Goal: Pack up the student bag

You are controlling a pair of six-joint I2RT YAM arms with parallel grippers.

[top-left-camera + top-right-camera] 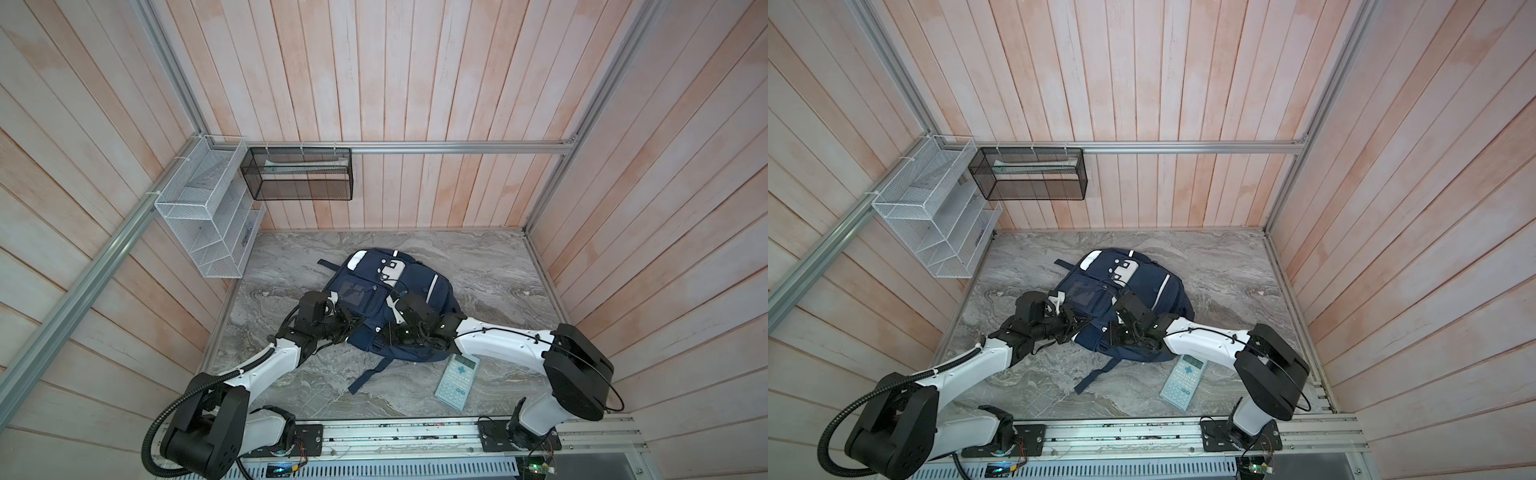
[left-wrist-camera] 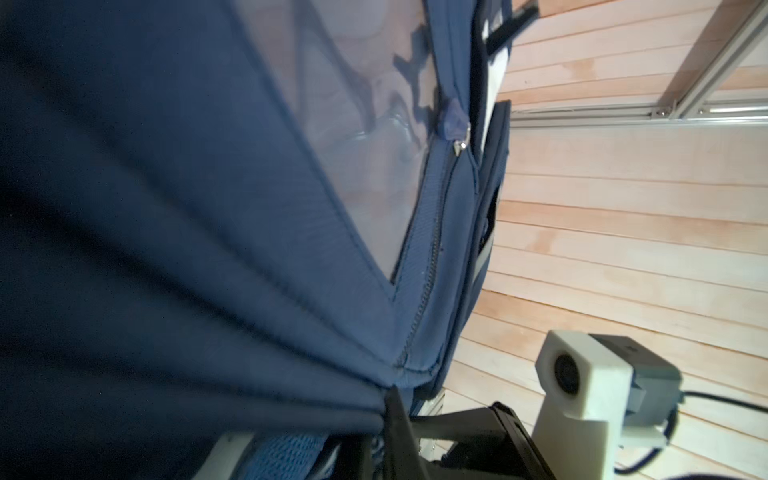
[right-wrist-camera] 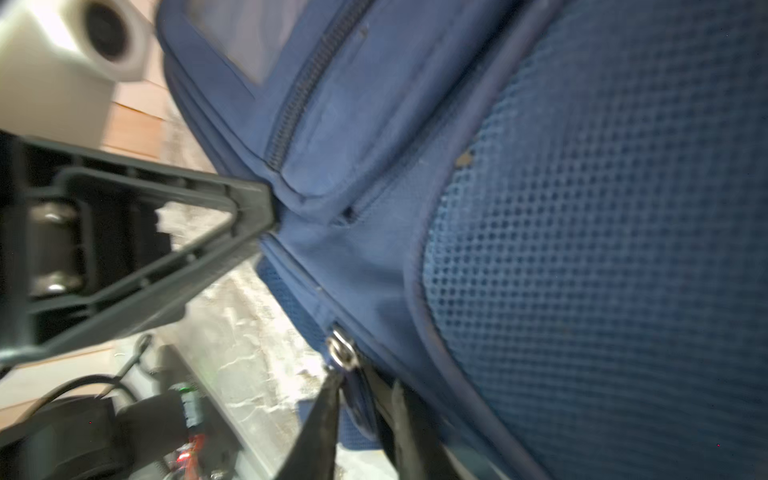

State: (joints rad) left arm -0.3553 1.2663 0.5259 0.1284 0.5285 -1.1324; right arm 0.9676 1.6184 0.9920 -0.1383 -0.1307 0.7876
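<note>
The student bag (image 1: 419,286) (image 1: 1152,282), a navy-blue backpack with white stripes, lies flat in the middle of the marble tabletop in both top views. My left gripper (image 1: 357,322) (image 2: 388,399) is at its near left edge, shut on a bunched fold of the bag's fabric below the clear-window pocket (image 2: 353,124). My right gripper (image 1: 392,330) (image 3: 363,386) is at the bag's near edge beside the mesh panel (image 3: 602,249). Its jaws stand slightly apart, with a dark zipper pull (image 3: 361,401) hanging between them under the metal slider (image 3: 343,351).
A pale blue-green calculator (image 1: 457,380) (image 1: 1183,380) lies on the table near the right arm. A loose strap (image 1: 368,378) trails toward the front. A white wire rack (image 1: 208,208) and a black mesh basket (image 1: 297,174) hang on the walls at the back left.
</note>
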